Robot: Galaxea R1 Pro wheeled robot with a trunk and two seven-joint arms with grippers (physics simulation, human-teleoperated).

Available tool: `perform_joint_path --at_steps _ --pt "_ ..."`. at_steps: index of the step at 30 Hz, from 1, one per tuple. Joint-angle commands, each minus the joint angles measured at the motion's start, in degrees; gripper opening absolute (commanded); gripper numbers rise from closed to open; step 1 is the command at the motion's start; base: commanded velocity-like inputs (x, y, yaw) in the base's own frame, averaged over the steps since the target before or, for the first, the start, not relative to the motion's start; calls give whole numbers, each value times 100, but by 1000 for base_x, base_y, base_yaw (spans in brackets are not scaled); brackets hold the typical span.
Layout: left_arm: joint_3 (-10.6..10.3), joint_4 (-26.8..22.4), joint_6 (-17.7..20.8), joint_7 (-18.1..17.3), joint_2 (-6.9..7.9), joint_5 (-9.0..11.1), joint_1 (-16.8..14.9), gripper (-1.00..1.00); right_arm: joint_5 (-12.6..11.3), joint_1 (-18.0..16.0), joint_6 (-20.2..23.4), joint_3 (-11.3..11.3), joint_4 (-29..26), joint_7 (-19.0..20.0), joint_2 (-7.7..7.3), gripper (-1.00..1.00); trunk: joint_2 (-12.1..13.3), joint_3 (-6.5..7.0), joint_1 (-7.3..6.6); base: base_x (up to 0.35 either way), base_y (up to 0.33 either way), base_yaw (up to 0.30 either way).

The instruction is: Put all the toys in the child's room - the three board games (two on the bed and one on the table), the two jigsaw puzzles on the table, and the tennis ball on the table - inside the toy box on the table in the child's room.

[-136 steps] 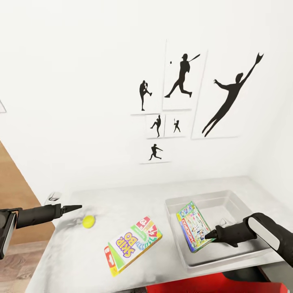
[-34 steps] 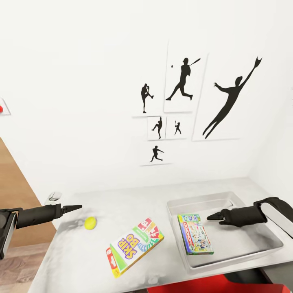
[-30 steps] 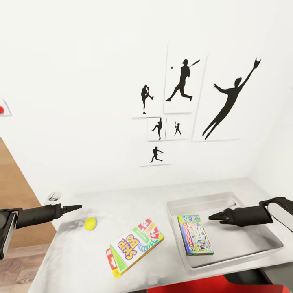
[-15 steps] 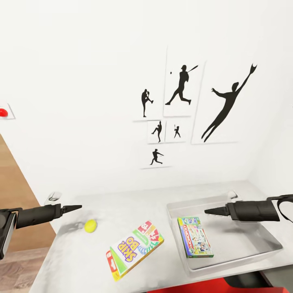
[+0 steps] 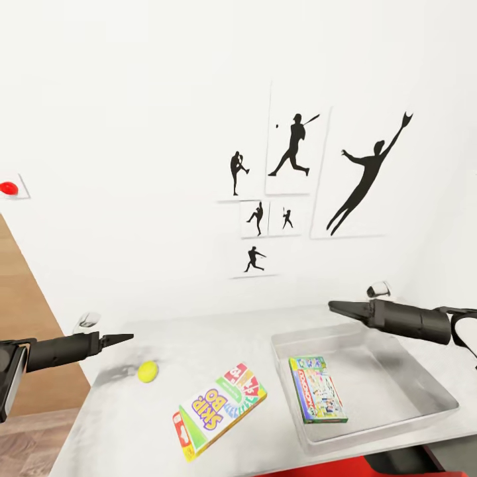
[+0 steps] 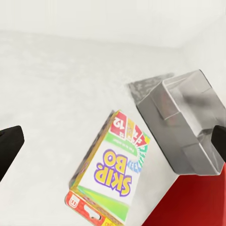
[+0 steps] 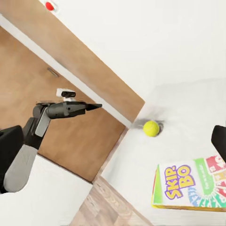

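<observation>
On the pale table (image 5: 132, 424) a grey toy box (image 5: 283, 339) stands at the right, with a Monopoly board game (image 5: 317, 389) lying flat inside it. A Skip-Bo board game (image 5: 218, 409) (image 6: 110, 172) (image 7: 188, 186) lies on the table left of the box. Further left rests the yellow tennis ball (image 5: 147, 371) (image 7: 151, 128). My right gripper (image 5: 333, 306) hovers open above the box's far rim, holding nothing. My left gripper (image 5: 127, 338) (image 7: 96, 106) is open over the table's left end, just above and left of the ball.
The white wall behind carries black baseball silhouette pictures (image 5: 295, 146). A wooden panel (image 5: 26, 291) and a red button (image 5: 8, 188) are at the left. Something red (image 5: 311, 470) (image 6: 193, 207) shows below the table's front edge. The toy box (image 6: 188, 117) has free floor on its right side.
My right gripper let go of the Monopoly game, which now lies flat in the box, and rose up and back out of the box. The left arm stayed still; the view tilted slightly.
</observation>
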Motion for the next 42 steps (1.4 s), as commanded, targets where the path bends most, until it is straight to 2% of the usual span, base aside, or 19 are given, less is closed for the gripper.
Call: perform_joint_path --at_steps 1,5,11,20,32,38,42 --pt "12 -5 59 -58 0 -60 -8 100 30 -8 12 -113 3 38 55 100 -14 -11 4 0 0 0" --pt "18 -5 62 -59 6 -60 -8 100 39 -24 68 -625 24 24 305 100 -14 -4 4 0 0 0" --pt "18 -5 55 -55 3 -66 -8 100 78 -57 116 -835 35 -107 414 100 -14 -2 4 0 0 0" --pt "19 -5 54 -55 8 -69 -8 100 25 -86 141 -883 38 -467 438 100 -14 -1 4 0 0 0" --pt "24 -5 57 -56 17 -72 -8 100 39 -45 143 -878 54 -498 436 100 -14 0 4 -47 21 -7" --pt "27 1 57 -63 24 -70 -8 100 29 -37 144 -884 59 -499 426 100 -14 13 4 -73 27 -203" --pt "41 3 59 -63 32 -69 -8 100 24 -30 147 -983 69 -499 420 100 -14 24 4 -14 4 -265"
